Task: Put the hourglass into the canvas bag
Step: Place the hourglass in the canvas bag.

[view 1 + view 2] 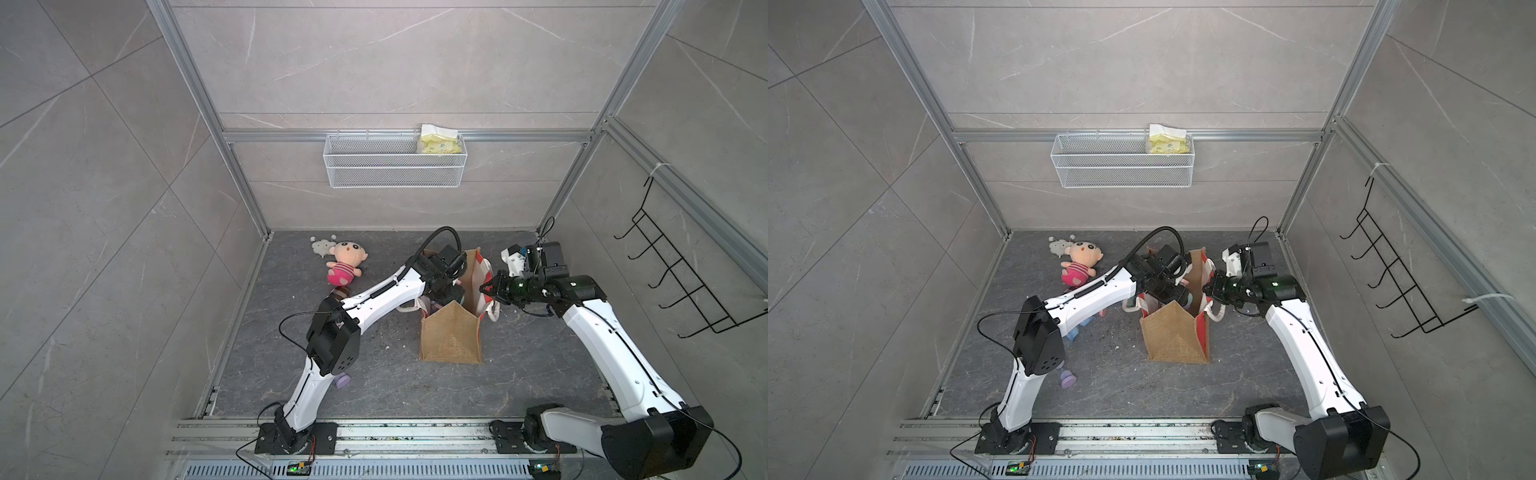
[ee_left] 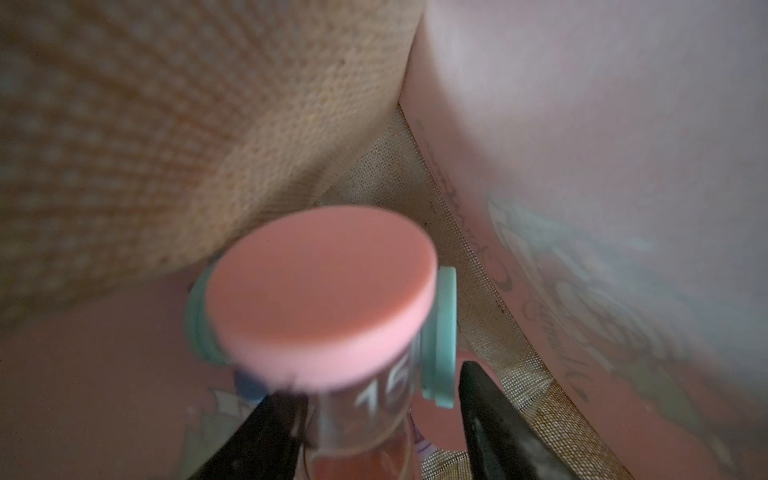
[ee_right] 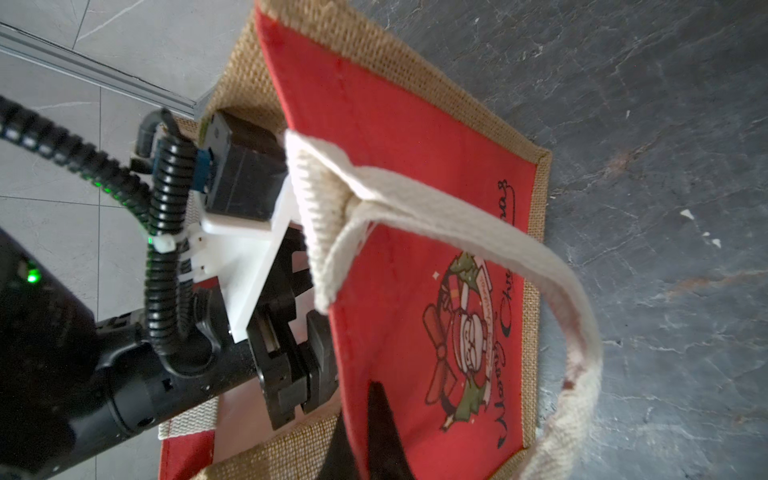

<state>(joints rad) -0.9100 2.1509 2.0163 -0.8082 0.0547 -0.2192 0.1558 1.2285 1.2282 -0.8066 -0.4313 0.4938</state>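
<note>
It was a robot test cell in a lab: grey tiled panels in an aluminium frame, two arms bolted to a rail.

Grey veined wall panels enclose a dark slate floor, with a white mesh basket mounted behind.

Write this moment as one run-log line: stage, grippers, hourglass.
stage: placing | left gripper: open, inside canvas bag | hourglass: between its fingers, in bag | right gripper: shut on bag rim
</note>
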